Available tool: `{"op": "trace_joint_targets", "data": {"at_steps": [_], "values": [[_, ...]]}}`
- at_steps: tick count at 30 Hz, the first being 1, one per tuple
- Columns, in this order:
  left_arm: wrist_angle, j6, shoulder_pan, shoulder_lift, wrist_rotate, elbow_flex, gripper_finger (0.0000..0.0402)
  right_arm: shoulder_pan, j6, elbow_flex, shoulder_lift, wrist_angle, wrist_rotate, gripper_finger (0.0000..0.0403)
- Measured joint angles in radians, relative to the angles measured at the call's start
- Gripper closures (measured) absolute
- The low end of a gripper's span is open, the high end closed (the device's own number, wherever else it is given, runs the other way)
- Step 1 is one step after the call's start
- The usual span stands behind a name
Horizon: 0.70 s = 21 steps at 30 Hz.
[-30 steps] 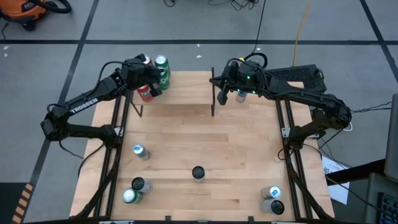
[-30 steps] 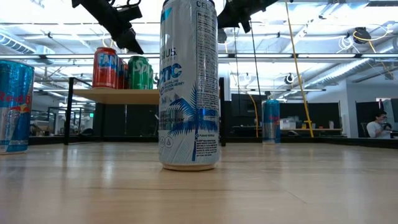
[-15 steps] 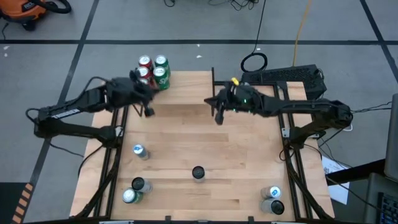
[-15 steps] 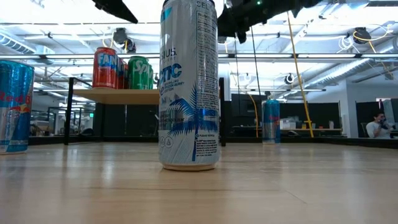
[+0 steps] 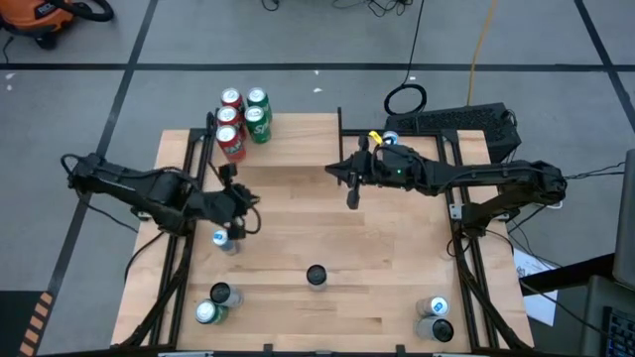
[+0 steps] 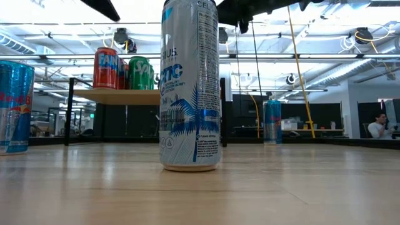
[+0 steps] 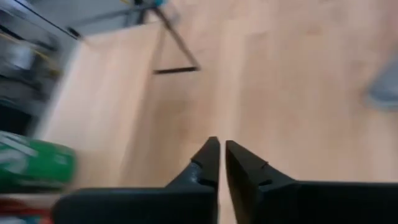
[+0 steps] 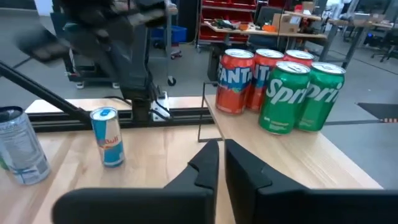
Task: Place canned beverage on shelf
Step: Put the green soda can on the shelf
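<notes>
**Five cans on the shelf, both end effectors empty above the desk**

In the high view the shelf [image 5: 288,149], a light-wood board with black uprights, sits at the upper middle of the desk [image 5: 397,288]. Its left end carries five cans in a tight cluster: three Fanta cans [image 5: 231,134] and two Sprite cans [image 5: 258,114], all upright. The right wrist view shows the same group, the orange Fantas [image 8: 236,81] behind and beside the green Sprites [image 8: 301,96], touching one another.

The left end effector [image 5: 235,203] hangs left of centre in the high view, just above a blue-and-silver Red Bull can [image 5: 222,241] standing near the desk's left edge. Its fingers are together with only a thin slit between the tips, as the left wrist view shows [image 7: 219,163], and they hold nothing.

The right end effector [image 5: 352,190] hangs at the upper centre of the high view, just below the right end of the shelf. Its fingers are likewise together and empty [image 8: 214,163].

Other cans stand upright on the desk: a tall white-and-blue Celsius can [image 6: 190,84] fills the centre of the low view and shows at the lower centre of the high view [image 5: 316,275]; a pair of cans [image 5: 211,303] stands at the lower left and another pair [image 5: 435,317] at the lower right. One more Red Bull can [image 6: 272,122] stands right of the shelf in the low view.
</notes>
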<state>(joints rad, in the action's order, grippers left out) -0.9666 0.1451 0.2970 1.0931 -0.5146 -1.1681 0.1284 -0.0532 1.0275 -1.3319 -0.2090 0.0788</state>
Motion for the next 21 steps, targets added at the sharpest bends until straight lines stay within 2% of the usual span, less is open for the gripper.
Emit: {"op": "trace_joint_targets", "data": {"at_steps": [5,8,11,14,17,19,21], "values": [[-0.148,0.268,0.095,0.000,0.166,-0.124,0.0283,0.000,0.001,0.000,-0.001,0.037,0.000,0.0349],[-0.257,0.429,0.166,0.001,0.191,-0.173,0.0225,0.001,0.007,0.000,-0.001,0.049,0.003,0.0325],[-0.439,0.622,0.214,0.018,0.214,-0.211,0.0187,0.003,0.007,0.000,-0.001,0.044,0.004,0.0300],[-0.592,0.851,0.228,0.045,0.379,-0.222,0.0173,0.010,0.008,0.000,-0.001,0.042,0.004,0.0276],[-0.583,1.047,0.251,0.072,0.600,-0.222,0.0171,0.021,0.008,0.000,-0.001,0.041,0.005,0.0254],[-0.530,1.150,0.301,0.091,0.663,-0.222,0.0171,0.031,0.008,0.000,-0.001,0.041,0.005,0.0241],[-0.496,1.216,0.356,0.109,0.676,-0.222,0.0171,0.039,0.008,0.000,-0.001,0.047,0.005,0.0230]]}}
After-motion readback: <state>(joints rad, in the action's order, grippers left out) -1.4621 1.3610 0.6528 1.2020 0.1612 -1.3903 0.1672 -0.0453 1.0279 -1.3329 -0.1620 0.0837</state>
